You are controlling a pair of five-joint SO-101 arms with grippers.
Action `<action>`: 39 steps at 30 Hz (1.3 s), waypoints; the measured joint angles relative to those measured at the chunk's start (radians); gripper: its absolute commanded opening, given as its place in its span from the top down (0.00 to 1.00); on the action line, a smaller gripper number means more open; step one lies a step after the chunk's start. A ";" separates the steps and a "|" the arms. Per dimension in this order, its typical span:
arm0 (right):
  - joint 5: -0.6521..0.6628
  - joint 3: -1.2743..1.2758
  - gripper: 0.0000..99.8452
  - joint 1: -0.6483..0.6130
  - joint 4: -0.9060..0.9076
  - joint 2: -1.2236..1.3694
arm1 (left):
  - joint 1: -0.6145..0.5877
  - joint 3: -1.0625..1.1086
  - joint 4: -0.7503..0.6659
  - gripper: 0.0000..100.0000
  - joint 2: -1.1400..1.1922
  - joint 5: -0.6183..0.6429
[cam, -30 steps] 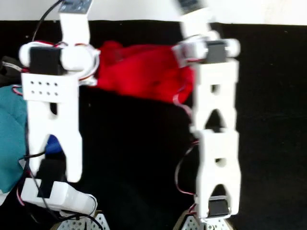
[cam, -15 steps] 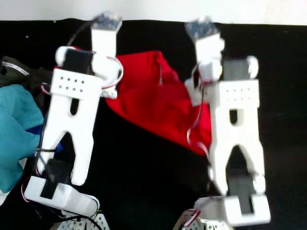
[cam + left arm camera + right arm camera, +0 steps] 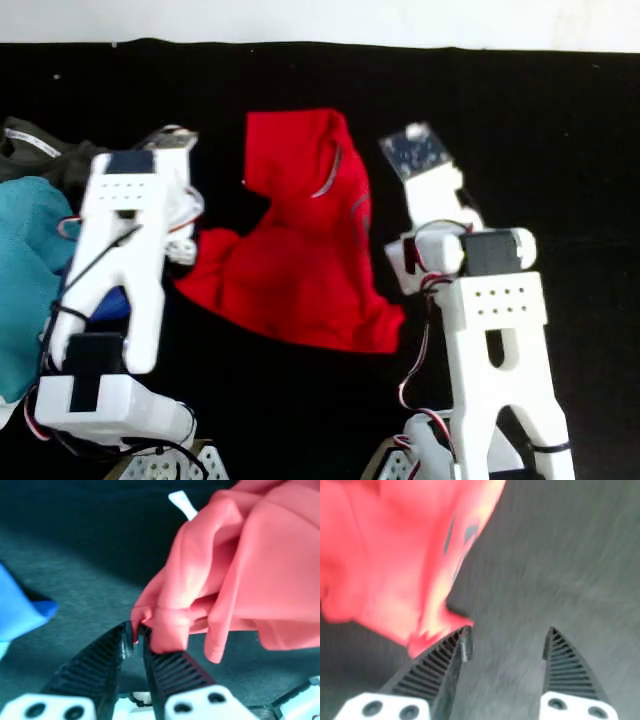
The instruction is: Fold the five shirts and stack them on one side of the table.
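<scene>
From the high view, the red shirt (image 3: 300,260) lay crumpled in the middle of the black table (image 3: 560,150), between the two arms. One part of it was bunched toward the far side and a wider part spread toward the near side. The left arm (image 3: 120,260) stood at the shirt's left edge. The right arm (image 3: 490,330) stood just right of it, toward the near side. A teal shirt (image 3: 25,260) was heaped at the left edge of the table, with a dark garment (image 3: 40,150) on its far side.

In the left wrist view, the left tool (image 3: 134,630) was closed, its jaws pinching a small fold at the red shirt's edge. The rest of the cloth hung in loose folds beyond the jaws. A blue cloth (image 3: 20,615) lay on the table well apart from the grip.

In the right wrist view, the right tool (image 3: 507,635) was wide open over the table and held nothing. The red shirt's edge lay just beside one fingertip, and the other fingertip was over bare table.
</scene>
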 measured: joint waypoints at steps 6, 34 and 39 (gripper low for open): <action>-0.069 -0.184 0.76 -0.089 -0.055 0.204 | -0.046 0.051 -0.005 0.99 0.000 -0.014; -0.250 -1.798 0.98 -0.425 -0.052 1.918 | -0.048 0.155 -0.063 0.99 0.000 -0.014; -0.218 -1.846 1.00 -0.338 -0.052 1.926 | -0.048 0.155 -0.063 0.99 0.000 -0.014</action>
